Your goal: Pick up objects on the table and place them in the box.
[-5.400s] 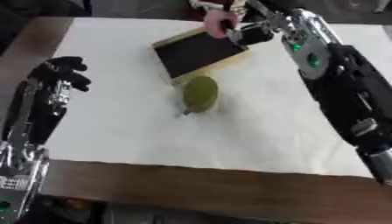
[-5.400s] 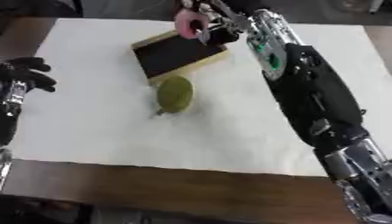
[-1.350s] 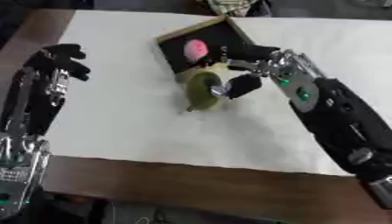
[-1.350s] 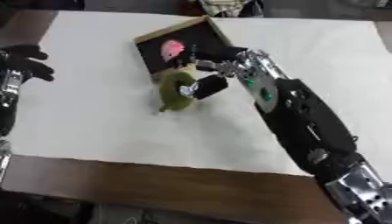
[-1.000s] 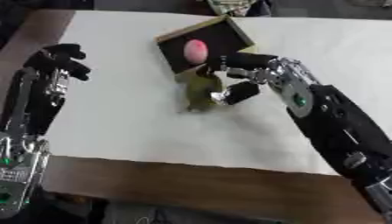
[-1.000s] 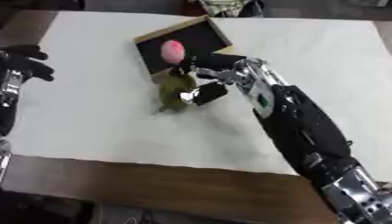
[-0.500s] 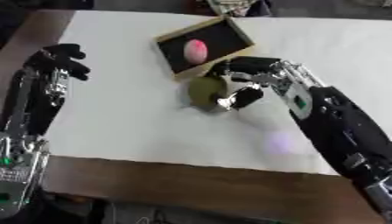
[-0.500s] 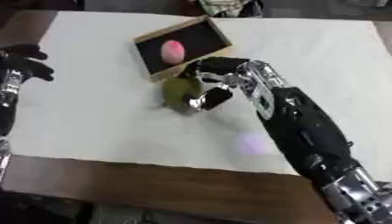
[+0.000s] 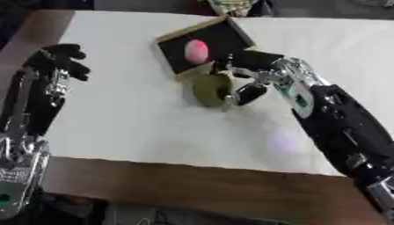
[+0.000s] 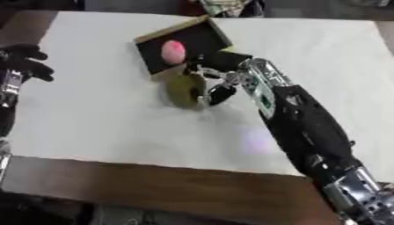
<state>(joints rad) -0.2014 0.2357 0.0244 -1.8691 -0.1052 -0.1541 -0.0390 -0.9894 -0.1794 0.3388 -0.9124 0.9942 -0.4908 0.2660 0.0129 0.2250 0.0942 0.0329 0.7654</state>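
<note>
A shallow box (image 9: 223, 38) with a black inside and tan rim lies askew at the far middle of the white cloth, and a pink rounded object (image 9: 196, 50) rests in it. Just in front of the box sits an olive-green fruit-like object (image 9: 208, 90). My right hand (image 9: 260, 79) reaches in from the right, with fingers curled over the green object's top and the thumb against its right side. At the left edge my left hand (image 9: 55, 66) is held up, open and idle, away from everything.
A white cloth (image 9: 138, 123) covers most of the table, with a brown wooden edge (image 9: 192, 184) showing along the front. Some patterned thing (image 9: 231, 5) lies at the far edge behind the box.
My right hand's fingers have opened wider around the green object over the last second. The green object has stayed in front of the box. The left hand has not moved.
</note>
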